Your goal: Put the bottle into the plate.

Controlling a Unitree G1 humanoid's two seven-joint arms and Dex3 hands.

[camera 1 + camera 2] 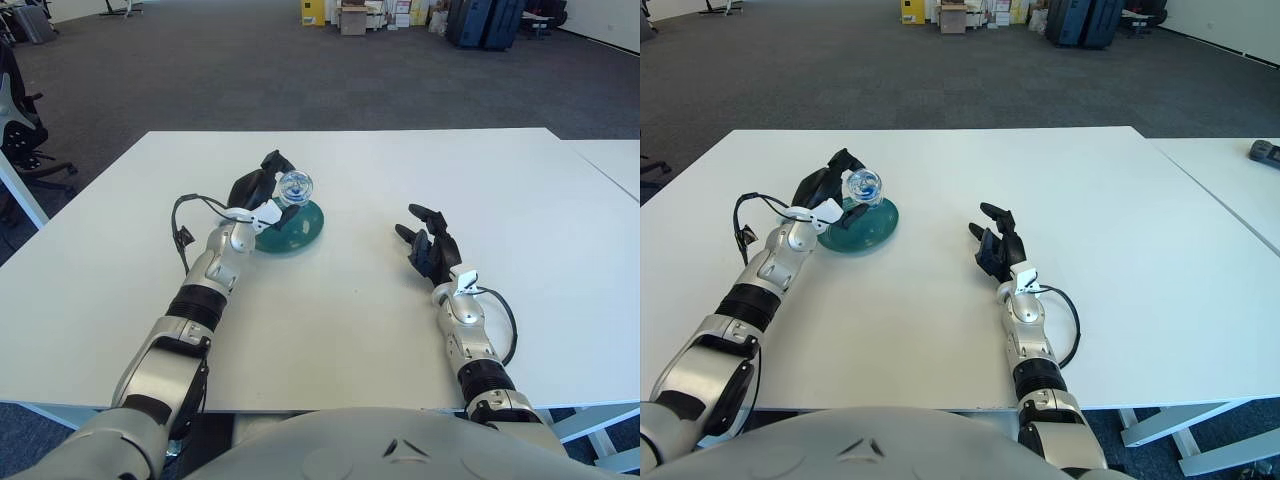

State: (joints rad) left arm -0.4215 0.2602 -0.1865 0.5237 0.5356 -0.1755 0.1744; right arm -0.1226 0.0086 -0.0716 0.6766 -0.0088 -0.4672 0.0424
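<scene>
A small clear bottle (295, 185) with a blue-tinted top stands over the teal plate (303, 232) on the white table, its base at or just above the dish; contact is hidden. My left hand (264, 184) reaches in from the plate's left side, its dark fingers curled around the bottle. The plate's left part is hidden behind that hand and its white wrist tag. My right hand (425, 243) shows to the right of the plate, apart from it, fingers loosely spread and holding nothing.
The white table (350, 330) stretches wide around the plate. A second white table (1240, 190) adjoins on the right, with a dark object (1266, 151) on it. Office chairs (20, 130) stand off the left edge; boxes and cases sit far behind.
</scene>
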